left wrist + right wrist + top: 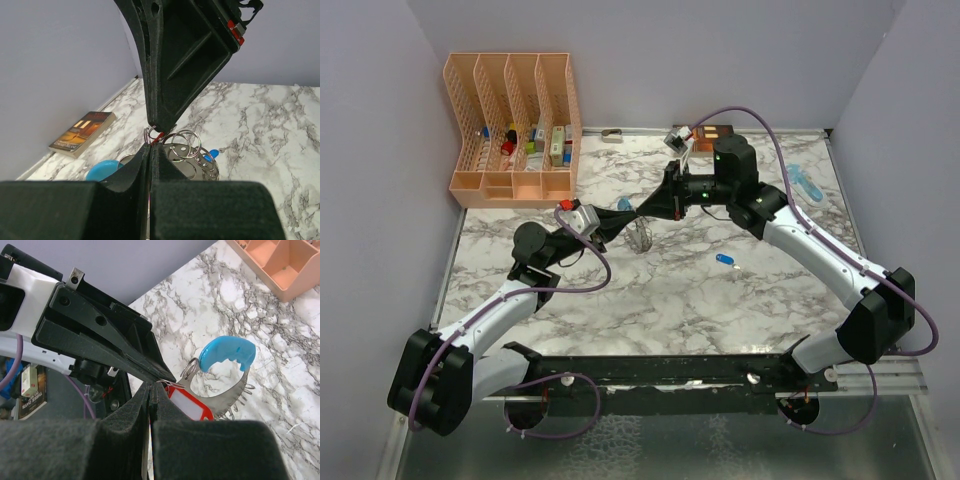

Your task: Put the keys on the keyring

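Both grippers meet tip to tip above the table's middle. My left gripper (625, 220) (150, 146) is shut on a small ring of the keyring (642, 236), whose grey metal rings (188, 144) and curved light-blue strap (102, 170) hang just beyond its tips. My right gripper (658, 207) (151, 387) is shut on the red key (195, 406), held right against the keyring's small ring (189, 371). The strap (227, 352) and the toothed metal band (232, 395) hang behind it. The dark blue key (725, 260) (213, 153) lies loose on the marble.
A peach slotted organizer (515, 125) with small items stands at the back left. A book (712, 133) (82, 131) lies by the back wall. A pale-blue see-through object (801, 182) lies at the back right. The marble table (720, 310) is walled by grey panels.
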Tool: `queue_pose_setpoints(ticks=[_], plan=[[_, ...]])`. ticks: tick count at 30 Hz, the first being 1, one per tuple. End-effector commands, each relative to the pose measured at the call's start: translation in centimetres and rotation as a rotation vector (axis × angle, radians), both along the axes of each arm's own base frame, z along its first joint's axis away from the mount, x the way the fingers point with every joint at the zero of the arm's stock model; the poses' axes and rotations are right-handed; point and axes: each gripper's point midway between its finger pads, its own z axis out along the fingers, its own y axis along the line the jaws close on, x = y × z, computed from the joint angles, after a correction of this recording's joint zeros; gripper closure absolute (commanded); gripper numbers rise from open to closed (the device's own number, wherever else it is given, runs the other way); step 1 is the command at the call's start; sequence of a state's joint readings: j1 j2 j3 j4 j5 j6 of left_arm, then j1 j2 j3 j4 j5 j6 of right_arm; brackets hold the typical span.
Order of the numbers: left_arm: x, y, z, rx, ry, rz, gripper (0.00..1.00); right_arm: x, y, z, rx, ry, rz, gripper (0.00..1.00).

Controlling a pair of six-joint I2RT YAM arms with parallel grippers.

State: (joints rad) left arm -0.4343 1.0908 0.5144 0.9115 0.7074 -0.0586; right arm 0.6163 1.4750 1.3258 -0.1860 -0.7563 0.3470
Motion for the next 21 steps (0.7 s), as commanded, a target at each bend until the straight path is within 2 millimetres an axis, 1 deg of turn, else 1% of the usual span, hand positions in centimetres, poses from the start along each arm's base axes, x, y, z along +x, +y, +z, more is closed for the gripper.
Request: queue_pose_setpoints(ticks=[1, 5, 21], plan=[[-1.0, -0.2, 2.3, -0.042, -0.073, -0.03, 1.0, 0.8, -0.1, 0.7, 0.002, -0.035, -0.056, 0.99], [-1.2, -0.2, 2.4, -0.043, -0.077, -0.034, 1.0, 1.1, -0.2, 0.8, -0.002, -0.034, -0.074, 0.99], [-1.0, -0.2, 1.8, -0.027, -0.067, -0.029, 1.0, 1.1, -0.3, 2.8, 0.022, -0.062, -0.085, 0.99]])
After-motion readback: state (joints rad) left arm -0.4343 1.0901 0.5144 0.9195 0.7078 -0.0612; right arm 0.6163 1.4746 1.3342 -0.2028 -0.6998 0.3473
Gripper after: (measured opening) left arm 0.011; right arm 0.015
